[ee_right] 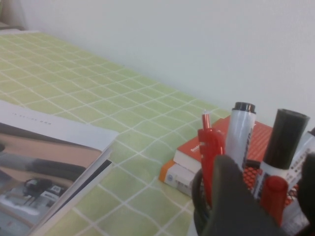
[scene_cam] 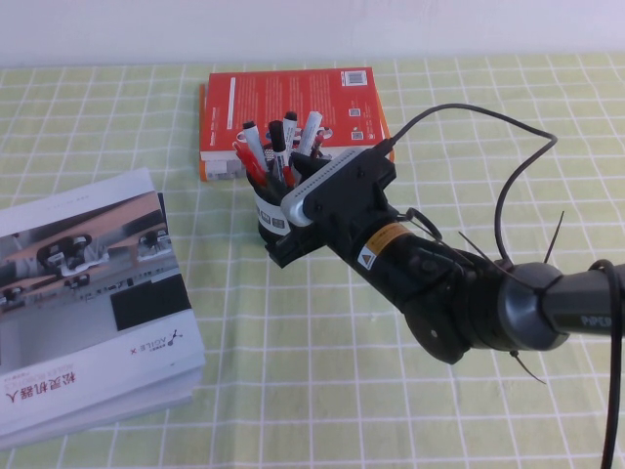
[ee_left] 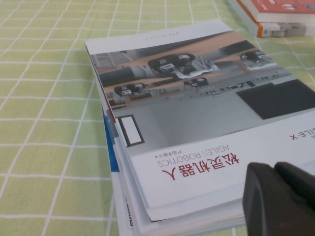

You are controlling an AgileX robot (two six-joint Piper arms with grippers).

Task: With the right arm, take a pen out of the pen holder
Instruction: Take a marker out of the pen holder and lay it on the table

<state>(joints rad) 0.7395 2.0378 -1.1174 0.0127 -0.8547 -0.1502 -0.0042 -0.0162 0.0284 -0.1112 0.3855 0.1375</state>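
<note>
Item: pen holder, dark mesh with a white label band, upright toward the table's far edge, about midway along it, just in front of a pile of orange books. Contents: several markers and a red pen, all standing in the holder.

Item: right pincer, reached in over the holder's top, its fingers apart with a black-capped marker and a red-capped one between them; contact with either could not be told.

Item: stack of brochures, at the table's left edge toward the near corner.

Item: left pincer, short of that stack's near edge, fingers together on nothing.
</note>
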